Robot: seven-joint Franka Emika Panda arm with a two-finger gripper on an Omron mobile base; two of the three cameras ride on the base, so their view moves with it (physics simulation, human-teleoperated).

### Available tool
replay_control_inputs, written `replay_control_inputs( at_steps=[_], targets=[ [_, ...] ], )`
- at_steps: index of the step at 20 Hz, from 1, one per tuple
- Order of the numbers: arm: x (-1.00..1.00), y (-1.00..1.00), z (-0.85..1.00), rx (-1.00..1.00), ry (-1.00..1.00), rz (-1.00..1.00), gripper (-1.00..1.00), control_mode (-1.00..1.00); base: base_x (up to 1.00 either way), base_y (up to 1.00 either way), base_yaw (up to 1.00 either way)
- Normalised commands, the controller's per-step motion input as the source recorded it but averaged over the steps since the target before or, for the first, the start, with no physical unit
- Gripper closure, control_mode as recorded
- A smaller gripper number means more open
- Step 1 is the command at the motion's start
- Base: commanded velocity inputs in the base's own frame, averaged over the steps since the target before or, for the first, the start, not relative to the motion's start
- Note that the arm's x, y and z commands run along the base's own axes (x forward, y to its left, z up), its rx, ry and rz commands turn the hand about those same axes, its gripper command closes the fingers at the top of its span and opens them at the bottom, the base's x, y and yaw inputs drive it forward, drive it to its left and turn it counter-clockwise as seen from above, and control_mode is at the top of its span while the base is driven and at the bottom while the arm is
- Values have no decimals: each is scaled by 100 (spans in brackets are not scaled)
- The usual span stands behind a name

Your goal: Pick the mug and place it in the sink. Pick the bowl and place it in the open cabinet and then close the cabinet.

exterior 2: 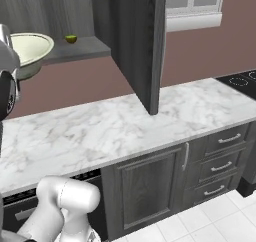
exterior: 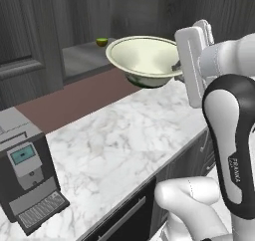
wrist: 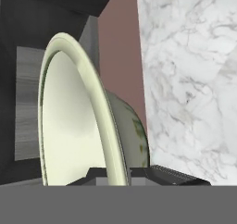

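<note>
The wide cream-white bowl (exterior: 144, 58) with its dark greenish base hangs in the air above the counter's back edge, just in front of the open cabinet (exterior: 82, 60). My gripper (exterior: 178, 65) is shut on the bowl's right rim. In the hand view the bowl (wrist: 69, 116) stands on edge, its rim pinched between the fingertips (wrist: 171, 174). From the right base view the bowl (exterior 2: 27, 48) hovers level with the cabinet shelf (exterior 2: 82, 51); the cabinet door (exterior 2: 142, 41) is swung wide open. The mug and the sink are out of view.
A small green-yellow round thing (exterior: 101, 42) lies far back on the cabinet shelf. A dark coffee machine (exterior: 27, 180) stands on the marble counter (exterior: 124, 135) at the left. A cooktop (exterior 2: 242, 78) sits at the far right, with drawers (exterior 2: 222, 161) below.
</note>
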Motion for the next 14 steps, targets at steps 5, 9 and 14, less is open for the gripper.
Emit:
replay_control_inputs(
  at_steps=[5,9,14],
  targets=[
    [31,0,0,0,0,0,100,-100,0,0,0],
    [33,0,0,2,0,8,100,-100,0,0,0],
    [32,2,0,4,0,10,100,-100,0,0,0]
  ],
)
